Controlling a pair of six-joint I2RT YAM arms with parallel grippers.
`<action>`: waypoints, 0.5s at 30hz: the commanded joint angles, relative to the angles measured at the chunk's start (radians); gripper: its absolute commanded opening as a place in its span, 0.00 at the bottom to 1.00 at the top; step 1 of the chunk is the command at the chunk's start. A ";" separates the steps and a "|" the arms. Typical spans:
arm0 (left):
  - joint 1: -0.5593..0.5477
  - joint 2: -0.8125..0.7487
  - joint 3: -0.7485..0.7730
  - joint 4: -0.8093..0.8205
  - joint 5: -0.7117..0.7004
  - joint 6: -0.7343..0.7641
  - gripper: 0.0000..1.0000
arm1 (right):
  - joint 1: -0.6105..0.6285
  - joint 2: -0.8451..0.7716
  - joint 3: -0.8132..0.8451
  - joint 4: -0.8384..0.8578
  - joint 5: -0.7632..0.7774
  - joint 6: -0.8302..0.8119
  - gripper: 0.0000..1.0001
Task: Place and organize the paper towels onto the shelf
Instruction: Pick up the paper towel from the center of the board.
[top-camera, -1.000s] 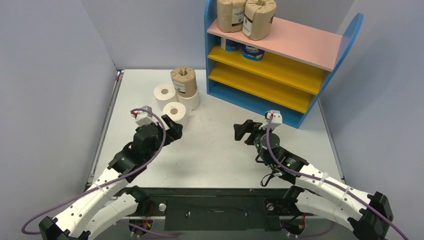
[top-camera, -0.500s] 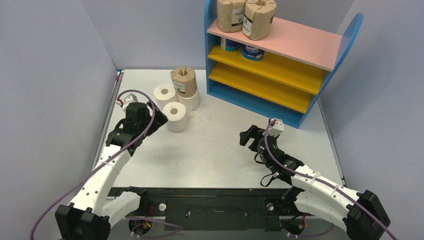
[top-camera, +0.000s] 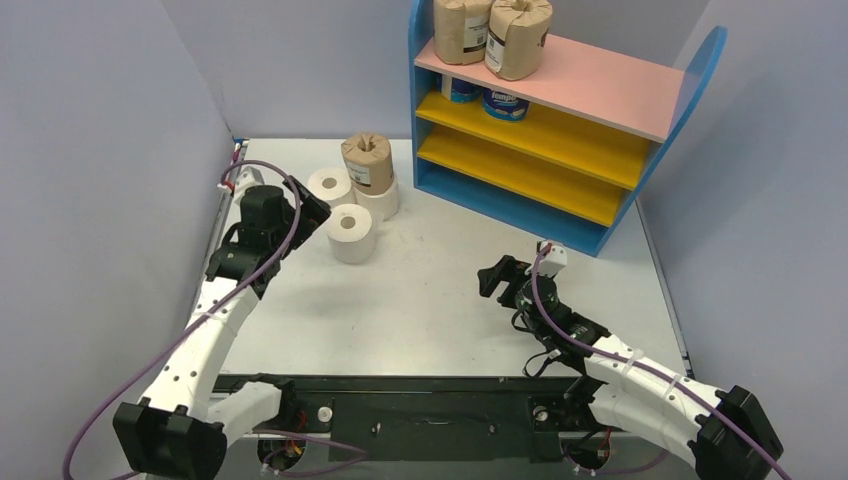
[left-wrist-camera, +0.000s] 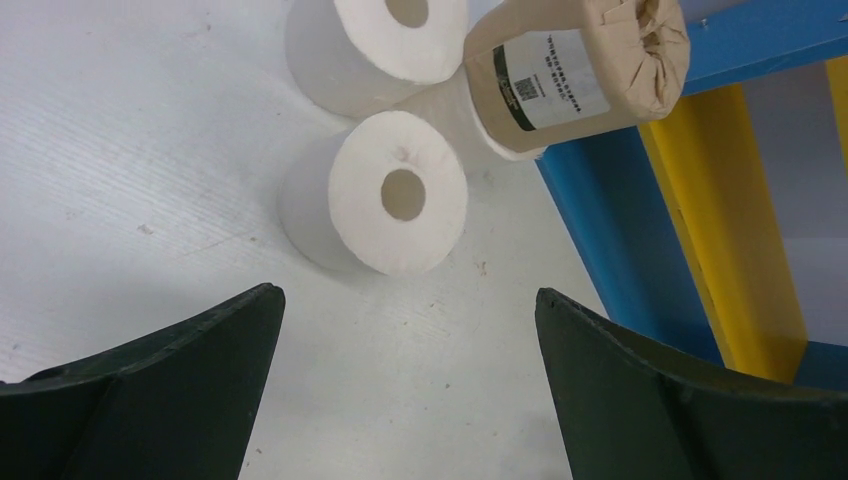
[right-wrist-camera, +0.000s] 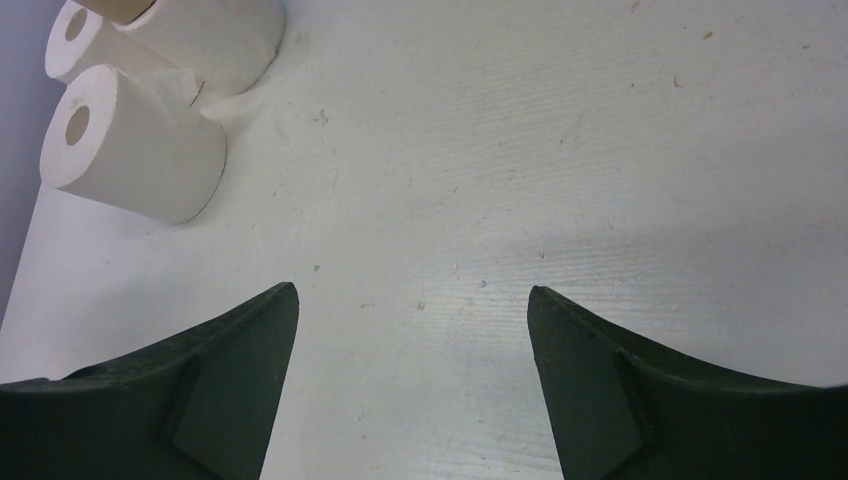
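Paper towels (top-camera: 350, 232) on a white table (top-camera: 430, 300), pale walls (top-camera: 100, 150) around: I count three white and one brown-wrapped roll (top-camera: 367, 162) just ahead of my released left pincer (top-camera: 318, 215), four on the shelf (top-camera: 600, 90) beyond my released right pincer (top-camera: 490, 277).

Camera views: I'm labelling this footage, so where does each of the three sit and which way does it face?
Top external: above and behind the arm bases, looking down and forward over the table to the shelf; both arms show.
Left wrist: on the left arm, facing the front white roll between the open left gripper fingers.
Right wrist: on the right arm, facing the robot's left over bare table, framed by the open right gripper.
Shared: both wrist views catch that front white roll.
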 joint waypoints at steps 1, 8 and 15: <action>0.015 0.074 0.010 0.190 0.094 -0.009 0.96 | -0.002 -0.012 -0.008 0.041 -0.006 -0.015 0.80; 0.025 0.370 0.311 0.179 0.150 0.028 0.96 | -0.005 -0.010 0.005 0.011 -0.003 -0.035 0.79; 0.026 0.593 0.559 0.145 0.142 0.093 0.97 | -0.010 -0.028 0.006 -0.025 0.012 -0.044 0.79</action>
